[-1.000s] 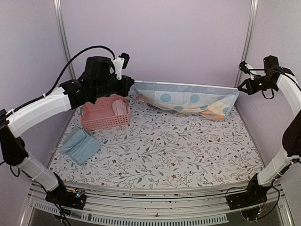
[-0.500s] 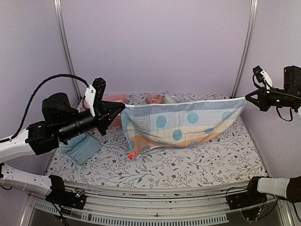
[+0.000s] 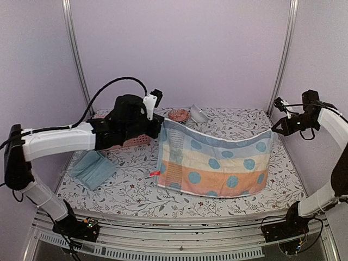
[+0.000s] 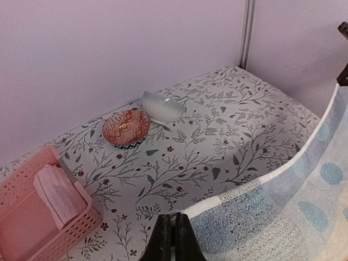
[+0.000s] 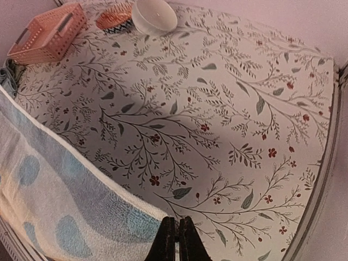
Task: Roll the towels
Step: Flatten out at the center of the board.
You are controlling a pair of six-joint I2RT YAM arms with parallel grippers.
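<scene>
The light blue towel with orange and white bands and blue dots (image 3: 217,166) hangs spread between my grippers, its lower edge on the table near the front. My left gripper (image 3: 161,123) is shut on its upper left corner (image 4: 187,213). My right gripper (image 3: 273,130) is shut on its upper right corner (image 5: 155,215). The pale teal towel (image 3: 92,167) lies folded at the table's left front. The pink towel (image 4: 58,194) stands folded in the pink basket (image 4: 32,235).
The pink perforated basket (image 3: 128,142) sits at the left, partly behind my left arm. A patterned orange dish (image 3: 178,115) and a white cup on its side (image 3: 198,113) lie at the back. Walls and posts close the sides.
Both grippers have moved back and lower with the blue towel. It now hangs with its lower edge on the table. The left arm has come lower over the basket.
</scene>
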